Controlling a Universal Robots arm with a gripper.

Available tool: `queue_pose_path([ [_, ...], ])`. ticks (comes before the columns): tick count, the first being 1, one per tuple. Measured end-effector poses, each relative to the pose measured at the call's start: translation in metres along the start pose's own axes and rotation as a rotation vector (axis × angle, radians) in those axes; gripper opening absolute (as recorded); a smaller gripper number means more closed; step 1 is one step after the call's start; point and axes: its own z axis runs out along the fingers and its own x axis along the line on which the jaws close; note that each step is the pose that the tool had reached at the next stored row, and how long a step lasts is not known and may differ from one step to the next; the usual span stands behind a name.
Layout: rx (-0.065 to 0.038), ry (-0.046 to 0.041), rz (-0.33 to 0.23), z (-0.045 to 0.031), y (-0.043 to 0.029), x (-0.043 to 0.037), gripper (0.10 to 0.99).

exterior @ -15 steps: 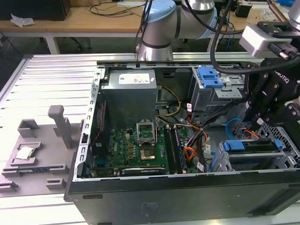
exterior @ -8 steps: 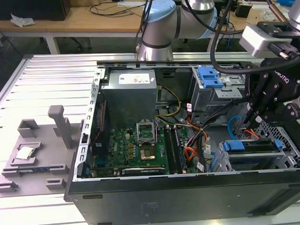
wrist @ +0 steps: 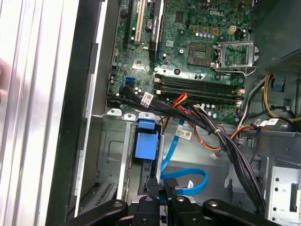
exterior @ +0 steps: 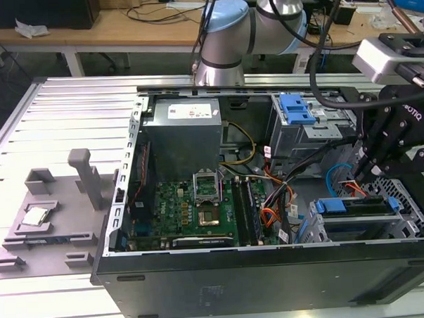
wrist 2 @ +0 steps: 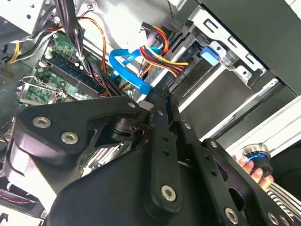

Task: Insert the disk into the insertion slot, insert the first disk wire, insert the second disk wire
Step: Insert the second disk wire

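Bench [exterior: 28,132]: On the exterior view's left I see a grey holder [exterior: 52,215] lying on the ribbed metal top.
Computer case [exterior: 274,283]: It lies open in the middle, with the green board [exterior: 186,209] inside.
Disk [exterior: 355,208]: I see it sitting in the insertion slot [exterior: 411,214], at the exterior view's right. Its blue handle faces the board.
Blue wire [wrist: 188,181]: In the first wrist view it loops just beside the disk's blue handle [wrist: 145,143], and its black plug end is at my fingers.
Gripper [wrist: 162,190]: My fingers [wrist: 170,192] look pressed close together around the black plug of the blue wire, right by the back of the disk.
Arm [exterior: 224,32]: It reaches in from behind the case.
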Motion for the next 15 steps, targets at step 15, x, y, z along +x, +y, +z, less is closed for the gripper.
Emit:
queue_pose_path([
  [15,0.003,-0.0329,0.077,0.0183,-0.0001,0.0136,0.165],
])
